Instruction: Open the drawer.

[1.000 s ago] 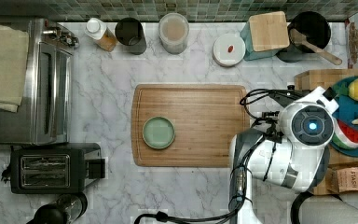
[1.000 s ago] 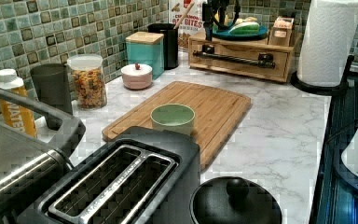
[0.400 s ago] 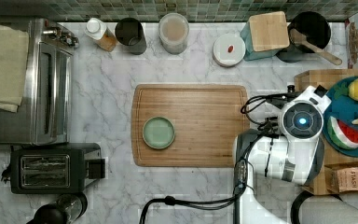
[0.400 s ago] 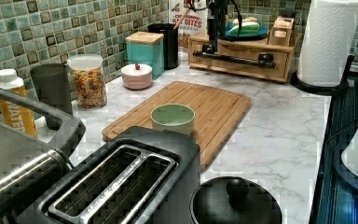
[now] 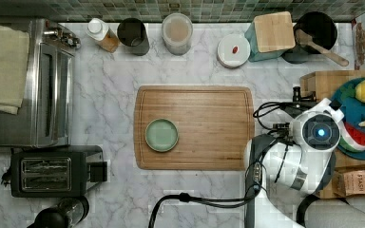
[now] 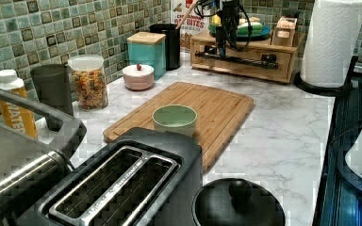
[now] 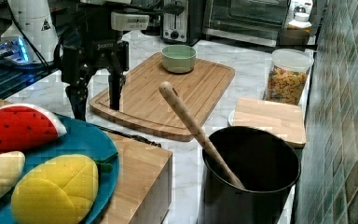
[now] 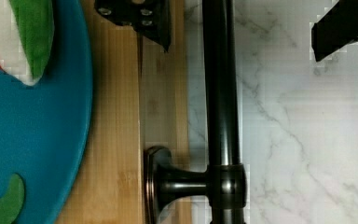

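Note:
The drawer (image 6: 275,67) is the light-bamboo front of a low wooden box at the back of the counter, and it looks pushed in. Its long black bar handle (image 6: 240,60) runs across the front on two posts. My gripper (image 6: 226,41) hangs just above the handle's left part in the left view. In the wrist view the handle (image 8: 221,107) passes between my two fingers, and the gripper (image 8: 241,46) is open and straddles it without touching. The right view shows the gripper (image 7: 97,105) with both fingers pointing down beside the blue plate.
A blue plate (image 7: 81,140) with toy fruit sits on top of the box. A wooden cutting board (image 5: 195,126) with a green bowl (image 5: 161,135) lies on the marble in front. A paper towel roll (image 6: 330,42) stands at the left view's right, and a black utensil pot (image 7: 249,172) is on the other side of the box.
In the left view the gripper has come down toward the handle. The drawer, board and bowl have not moved.

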You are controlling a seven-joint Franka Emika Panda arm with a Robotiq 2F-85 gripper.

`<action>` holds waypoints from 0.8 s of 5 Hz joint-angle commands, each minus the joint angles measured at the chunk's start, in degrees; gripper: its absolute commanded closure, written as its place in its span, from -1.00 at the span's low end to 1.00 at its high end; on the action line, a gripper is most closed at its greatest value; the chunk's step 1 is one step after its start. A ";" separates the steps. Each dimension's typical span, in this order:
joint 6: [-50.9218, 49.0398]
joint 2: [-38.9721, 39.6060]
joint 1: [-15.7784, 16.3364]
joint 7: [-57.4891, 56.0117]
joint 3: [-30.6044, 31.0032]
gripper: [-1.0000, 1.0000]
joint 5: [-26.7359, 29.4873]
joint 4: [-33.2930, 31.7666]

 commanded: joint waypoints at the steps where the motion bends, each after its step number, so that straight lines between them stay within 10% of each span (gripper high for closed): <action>1: 4.39 1.51 -2.58 -0.37 0.21 -1.00 5.33 -3.17; 4: 9.50 5.60 -1.67 -4.15 -0.96 -1.00 8.05 -4.07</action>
